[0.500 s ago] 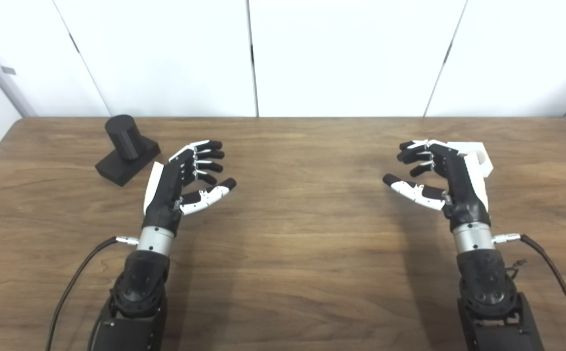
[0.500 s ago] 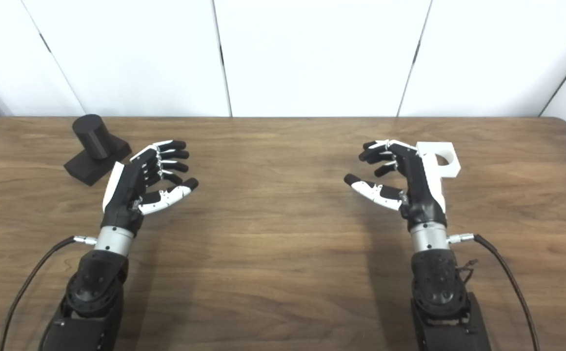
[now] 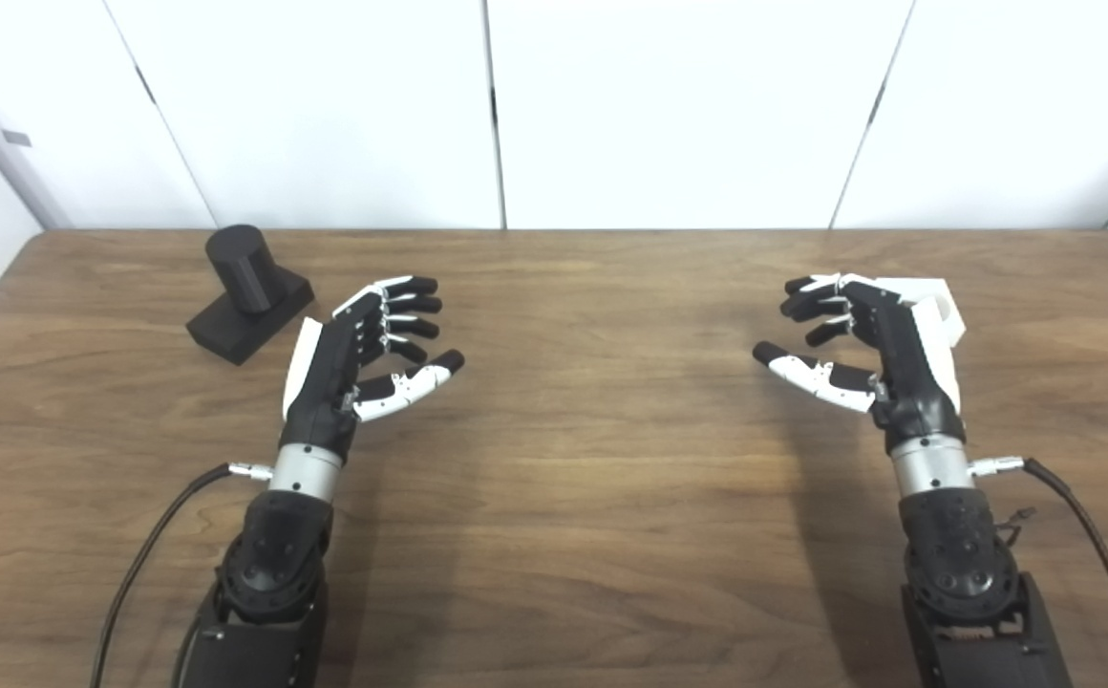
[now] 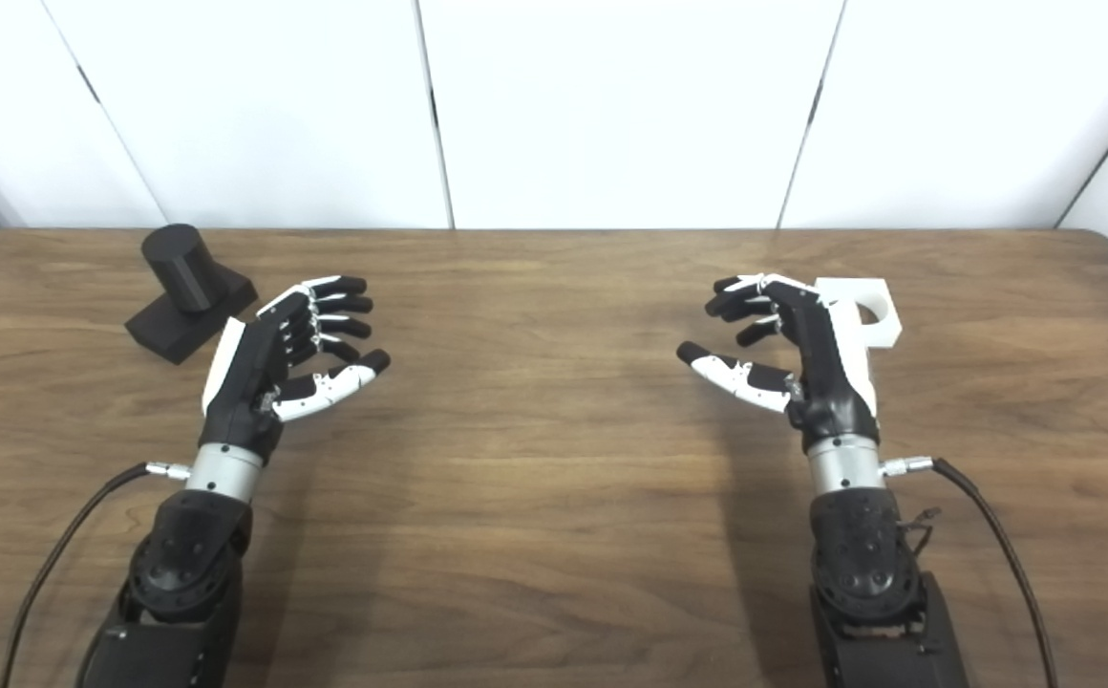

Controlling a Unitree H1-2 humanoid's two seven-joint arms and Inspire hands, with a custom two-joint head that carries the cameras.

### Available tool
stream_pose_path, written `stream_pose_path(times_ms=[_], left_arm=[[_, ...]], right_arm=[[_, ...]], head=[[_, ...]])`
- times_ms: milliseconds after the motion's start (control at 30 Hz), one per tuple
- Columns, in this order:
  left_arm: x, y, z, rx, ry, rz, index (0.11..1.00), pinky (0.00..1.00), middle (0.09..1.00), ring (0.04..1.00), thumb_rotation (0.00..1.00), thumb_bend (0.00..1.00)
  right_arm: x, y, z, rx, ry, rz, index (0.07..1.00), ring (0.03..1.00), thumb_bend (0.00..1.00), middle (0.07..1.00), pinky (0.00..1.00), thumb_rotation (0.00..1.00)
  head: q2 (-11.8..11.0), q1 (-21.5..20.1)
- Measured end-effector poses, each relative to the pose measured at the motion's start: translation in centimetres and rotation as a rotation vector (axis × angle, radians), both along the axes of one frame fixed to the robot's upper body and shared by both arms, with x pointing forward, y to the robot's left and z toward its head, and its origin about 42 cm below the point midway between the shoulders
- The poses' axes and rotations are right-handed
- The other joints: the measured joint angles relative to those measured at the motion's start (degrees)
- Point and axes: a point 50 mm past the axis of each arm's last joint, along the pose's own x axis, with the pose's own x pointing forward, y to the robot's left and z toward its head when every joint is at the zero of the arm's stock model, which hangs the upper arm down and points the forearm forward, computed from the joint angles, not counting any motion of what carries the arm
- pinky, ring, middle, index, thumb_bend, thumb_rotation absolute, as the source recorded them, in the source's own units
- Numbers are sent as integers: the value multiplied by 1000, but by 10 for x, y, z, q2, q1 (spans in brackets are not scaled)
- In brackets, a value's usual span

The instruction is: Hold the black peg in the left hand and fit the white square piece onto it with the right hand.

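The black peg (image 3: 246, 290), a short cylinder on an oblong black base, stands on the table at the far left. My left hand (image 3: 363, 344) hovers open just right of it and nearer me, apart from it, palm turned inward. The white square piece (image 4: 867, 309) with a round hole lies at the right, partly hidden behind my right hand (image 4: 798, 344). That hand is open with curled fingers, holding nothing, directly left of the piece.
The wooden table (image 3: 573, 478) runs up to white wall panels at the back. Black cables trail from both wrists (image 3: 153, 535) near the front edge.
The right hand has shifted very slightly to the right. The left hand and both pieces are as before.
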Motion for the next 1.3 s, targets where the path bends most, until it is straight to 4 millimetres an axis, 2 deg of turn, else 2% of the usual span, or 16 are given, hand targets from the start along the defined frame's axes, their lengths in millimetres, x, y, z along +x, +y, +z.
stream_pose_path(times_ms=[67, 100, 167, 200, 300, 467, 733, 1133, 1300], left_arm=[[0, -1, 0, 0, 1, -3, 702, 534, 696, 625, 0, 693], [0, -2, 0, -1, 1, -6, 702, 535, 697, 625, 0, 693], [0, -6, -1, -1, 5, -13, 701, 534, 702, 631, 0, 689], [0, -9, -2, 1, 8, -18, 701, 534, 703, 633, 0, 689], [-1, -19, -4, 0, 23, -25, 699, 525, 706, 633, 0, 684], [-5, -36, -9, -6, 43, -40, 695, 520, 712, 647, 0, 671], [-5, -42, -9, -9, 43, -42, 693, 513, 707, 654, 0, 693], [-5, -41, -9, -7, 39, -28, 681, 512, 705, 648, 0, 690], [-6, -38, -2, 1, 25, -17, 689, 550, 710, 653, 21, 691]], right_arm=[[0, 0, -1, -3, 0, 1, 496, 612, 506, 674, 479, 126], [0, -1, -2, -7, 0, 2, 496, 611, 506, 673, 477, 126], [0, -4, -2, -12, 0, 2, 496, 618, 505, 677, 484, 124], [0, -6, -2, -7, -1, 3, 495, 619, 505, 678, 485, 124], [-1, -10, -1, -4, 2, 6, 495, 611, 504, 676, 478, 119], [-5, -21, -2, -14, -8, 6, 494, 589, 503, 674, 464, 116], [-10, -21, 6, 3, -20, 7, 494, 607, 500, 687, 470, 112], [-12, -17, 11, 16, -17, 17, 492, 596, 500, 665, 463, 111], [-12, -17, 11, 16, -15, 18, 492, 596, 500, 660, 460, 111]], head=[[-8, 39], [-8, 40], [-16, 83], [-18, 89], [-34, 137], [-50, 171], [-63, 184], [-63, 183], [-64, 186]])
